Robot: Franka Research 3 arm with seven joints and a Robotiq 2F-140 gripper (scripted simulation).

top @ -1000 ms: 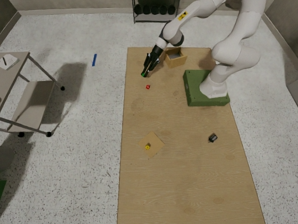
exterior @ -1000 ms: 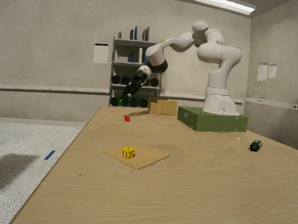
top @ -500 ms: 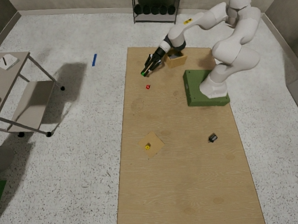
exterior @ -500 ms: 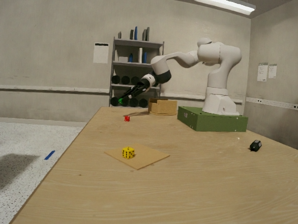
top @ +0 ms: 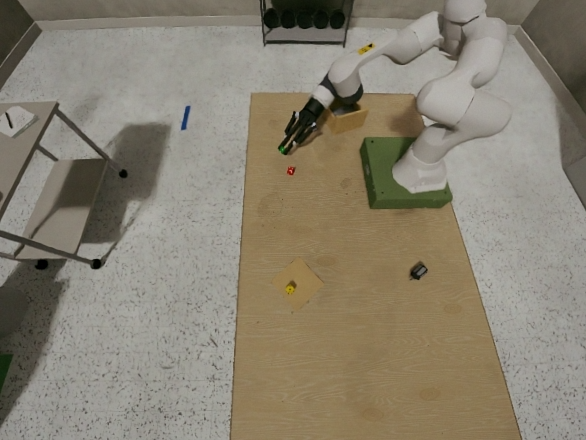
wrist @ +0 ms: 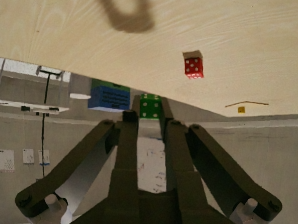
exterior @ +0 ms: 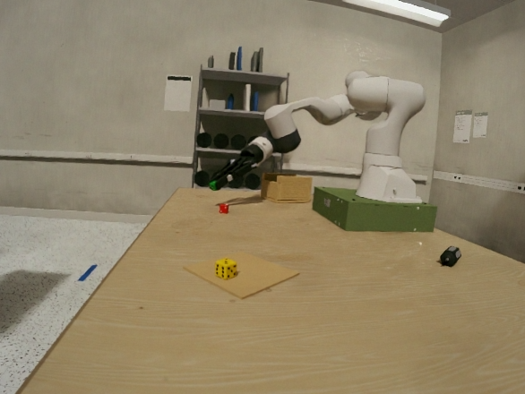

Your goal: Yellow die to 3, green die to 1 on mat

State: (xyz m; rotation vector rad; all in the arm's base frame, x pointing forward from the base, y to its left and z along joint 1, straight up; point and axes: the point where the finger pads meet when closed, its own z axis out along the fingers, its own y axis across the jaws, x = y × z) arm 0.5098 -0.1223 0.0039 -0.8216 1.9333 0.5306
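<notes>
Tool (top: 289,147) (exterior: 218,183) (wrist: 149,106) gripping green die (top: 283,149) (exterior: 214,184) (wrist: 149,107), sides hidden

End effector (top: 284,148) (exterior: 214,184) (wrist: 149,106) (green die (top: 282,150) (exterior: 213,185) (wrist: 149,106) included) now nearer level than before
</notes>
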